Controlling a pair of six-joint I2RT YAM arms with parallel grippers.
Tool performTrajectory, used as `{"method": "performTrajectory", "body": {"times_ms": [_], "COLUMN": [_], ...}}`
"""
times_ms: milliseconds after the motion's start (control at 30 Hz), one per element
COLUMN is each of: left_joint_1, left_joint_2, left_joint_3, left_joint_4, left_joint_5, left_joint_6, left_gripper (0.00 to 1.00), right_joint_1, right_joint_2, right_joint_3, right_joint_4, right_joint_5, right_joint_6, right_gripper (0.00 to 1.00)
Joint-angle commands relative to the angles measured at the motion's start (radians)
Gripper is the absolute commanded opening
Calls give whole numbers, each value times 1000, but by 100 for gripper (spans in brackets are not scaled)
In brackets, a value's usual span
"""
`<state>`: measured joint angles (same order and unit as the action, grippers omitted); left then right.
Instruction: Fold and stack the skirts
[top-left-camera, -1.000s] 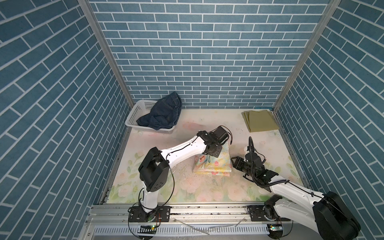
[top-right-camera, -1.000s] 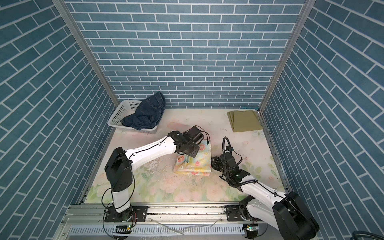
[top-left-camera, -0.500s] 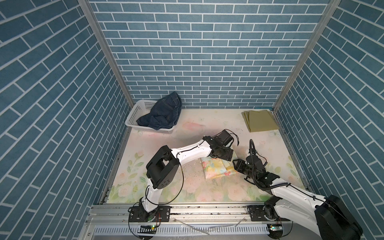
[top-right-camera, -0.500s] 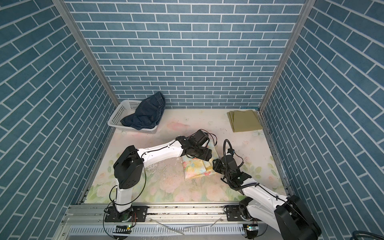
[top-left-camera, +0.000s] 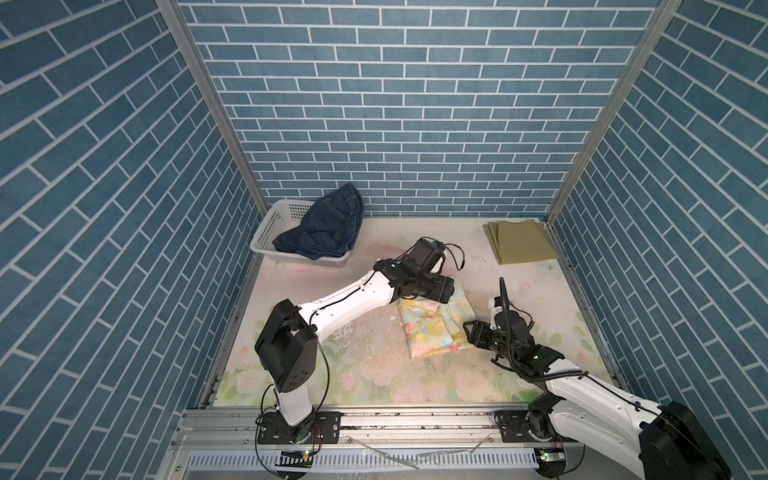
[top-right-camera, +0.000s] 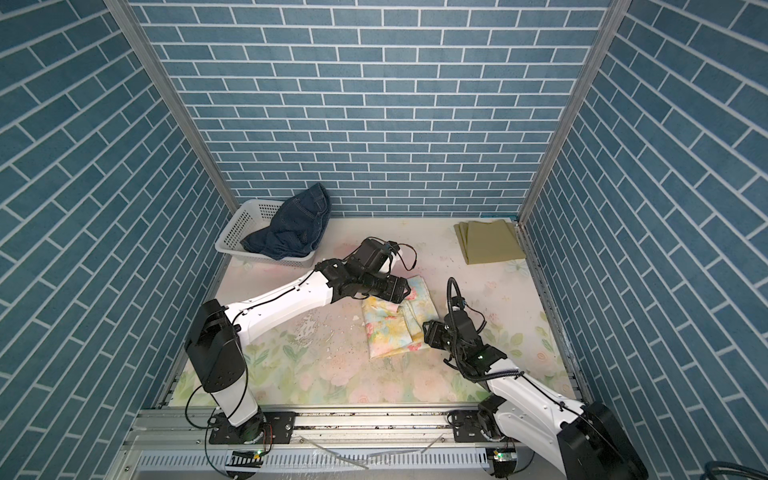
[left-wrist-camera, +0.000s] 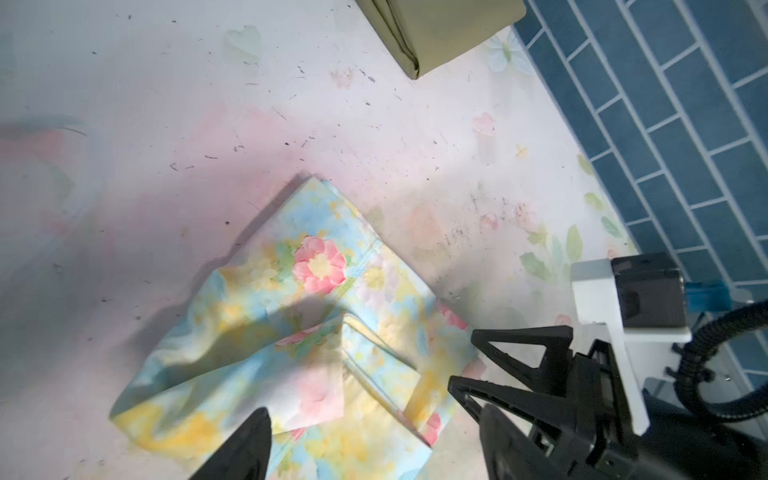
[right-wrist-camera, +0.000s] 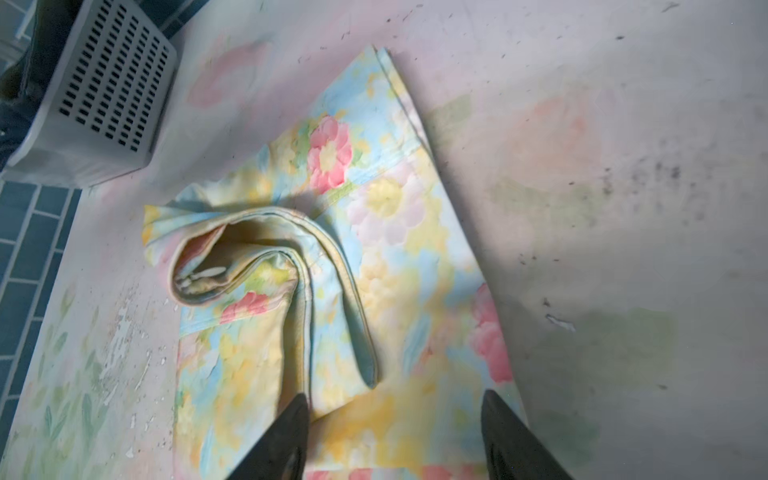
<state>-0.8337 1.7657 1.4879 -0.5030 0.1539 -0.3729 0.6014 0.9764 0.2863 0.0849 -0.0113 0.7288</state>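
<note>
**Floral skirt folded mid-table, both grippers loose over it**

Top views. The floral skirt (top-left-camera: 432, 328) lies as a folded slab in the middle of the table (top-left-camera: 374, 374). The olive-green skirt (top-left-camera: 521, 245) sits folded flat in the far right corner. The denim skirt (top-left-camera: 328, 224) is heaped half out of the white perforated basket (top-left-camera: 278, 224) at far left. My left arm stretches long and low from its base, wrist bent down, with the left gripper (top-left-camera: 449, 296) over the floral skirt's far end. My right arm runs low along the table, and the right gripper (top-left-camera: 469, 332) is at the skirt's near right edge.

Left wrist view. One dark finger (left-wrist-camera: 249, 449) of the left gripper hangs over the cloth. I can't separate its mate cleanly from the black of the right gripper (left-wrist-camera: 463, 357). Nothing is pinched, and I read the jaws as spread. The right gripper's two triangular fingers stand parted at the skirt's edge.

Right wrist view. The right fingers (right-wrist-camera: 291, 436) are wide apart, straddling the skirt's near end and clamping nothing. A doubled band (right-wrist-camera: 291, 245) curls up in a loop on top and does not lie flat.

Handling, my judgement: the cloth looks thin, light and limp, so it would sag and shed its folds if lifted by one layer. I'd flatten the loop first. Then I'd pinch through all layers at the stacked edges, one gripper at each end.
</note>
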Motion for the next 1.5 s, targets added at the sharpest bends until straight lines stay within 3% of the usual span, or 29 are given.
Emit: {"method": "performTrajectory", "body": {"times_ms": [0,167,367,600,1000,1233,1467], "left_joint_1": [21,26,37,38,37,37,37], "left_joint_2": [26,39,30,27,-10,10,59], "left_joint_3": [-5,-52,-148,-246,-323,-275,-220], "left_joint_4": [-115,-110,-14,141,312,234,186], "left_joint_5": [-45,-60,-21,96,123,116,128], "left_joint_6": [149,254,373,486,729,874,930], "left_gripper": [75,68,67,71,73,73,71], "right_joint_1": [1,8,11,11,9,9,9], "right_joint_2": [54,134,161,104,10,-69,-111], "right_joint_3": [60,72,73,58,24,3,-12], "right_joint_4": [41,91,100,69,69,52,49], "right_joint_5": [-70,-137,-127,-82,-22,25,57], "right_joint_6": [-68,-77,-87,-91,-146,-185,-203], "right_gripper": [66,67,68,68,69,71,71]}}
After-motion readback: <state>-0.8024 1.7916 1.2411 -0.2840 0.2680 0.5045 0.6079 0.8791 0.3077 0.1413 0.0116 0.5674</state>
